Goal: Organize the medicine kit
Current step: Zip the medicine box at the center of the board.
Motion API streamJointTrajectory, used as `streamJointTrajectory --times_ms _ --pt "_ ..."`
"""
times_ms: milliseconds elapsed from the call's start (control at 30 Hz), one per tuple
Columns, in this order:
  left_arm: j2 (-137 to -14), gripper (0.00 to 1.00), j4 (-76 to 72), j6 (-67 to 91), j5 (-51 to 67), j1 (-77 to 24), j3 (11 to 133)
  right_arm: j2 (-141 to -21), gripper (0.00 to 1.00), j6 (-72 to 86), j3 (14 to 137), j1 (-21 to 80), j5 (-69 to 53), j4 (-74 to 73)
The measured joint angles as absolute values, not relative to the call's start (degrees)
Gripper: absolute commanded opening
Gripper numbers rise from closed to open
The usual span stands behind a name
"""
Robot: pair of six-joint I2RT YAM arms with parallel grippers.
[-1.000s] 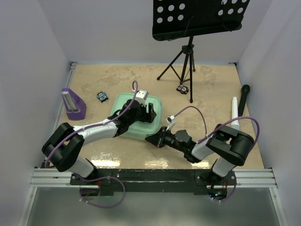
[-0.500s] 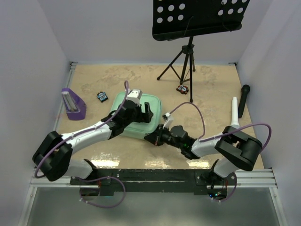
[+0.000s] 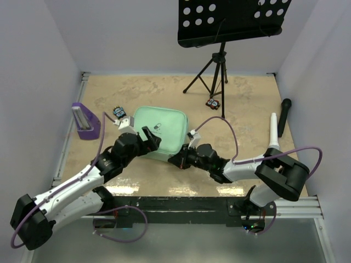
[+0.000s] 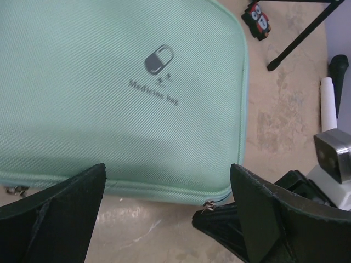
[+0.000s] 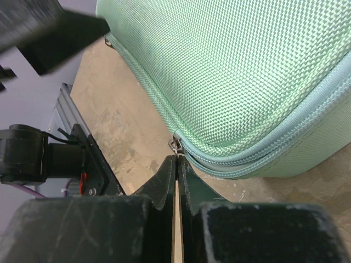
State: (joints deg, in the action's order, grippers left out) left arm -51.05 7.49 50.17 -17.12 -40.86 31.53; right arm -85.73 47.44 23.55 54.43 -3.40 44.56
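The mint-green medicine kit [image 3: 160, 131] lies closed, pill logo up, in the middle of the tan surface [image 3: 247, 109]. The left gripper [image 4: 167, 170] hovers at its near edge, jaws released and empty. The right gripper [image 5: 175, 163] sits at the near right corner with its jaws clenched. Its tips are just under the zipper pull [image 5: 175, 144], perhaps touching it.

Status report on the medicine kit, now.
Left gripper open, at near edge of the medicine kit. Right gripper shut at its zipper pull. Kit closed, nothing on top.

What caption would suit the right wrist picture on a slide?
Shut right gripper with its tips at the zipper pull of the closed mint-green kit.
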Motion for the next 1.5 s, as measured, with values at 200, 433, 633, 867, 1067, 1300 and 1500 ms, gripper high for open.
streamJointTrajectory --times_ms 200,433,633,867,1067,1300,1500 --pt "-43.31 1.00 13.96 59.27 -17.37 -40.86 26.13 -85.73 0.00 46.35 24.34 54.43 -3.38 43.38" --pt "-40.45 1.00 15.77 68.47 -17.89 -40.86 24.05 -85.73 0.00 45.54 24.95 54.43 -3.33 42.35" --pt "-44.97 0.92 15.33 73.14 -17.61 -40.86 21.32 -85.71 0.00 44.95 25.61 54.43 -2.98 41.21" --pt "-48.12 0.86 12.64 76.29 -19.00 -40.88 21.30 -85.01 0.00 44.01 26.06 54.43 -2.96 39.33" --pt "-49.93 0.80 11.27 77.19 -20.86 -40.91 21.45 -84.73 0.00 43.59 26.04 54.43 -2.96 38.92" --pt "-52.03 0.68 10.85 77.43 -21.87 -40.93 22.44 -84.18 0.00 43.38 26.02 54.43 -2.90 38.11" --pt "-52.12 0.53 9.76 77.52 -22.31 -40.95 22.46 -83.13 0.00 43.38 25.47 54.43 -2.48 37.47"
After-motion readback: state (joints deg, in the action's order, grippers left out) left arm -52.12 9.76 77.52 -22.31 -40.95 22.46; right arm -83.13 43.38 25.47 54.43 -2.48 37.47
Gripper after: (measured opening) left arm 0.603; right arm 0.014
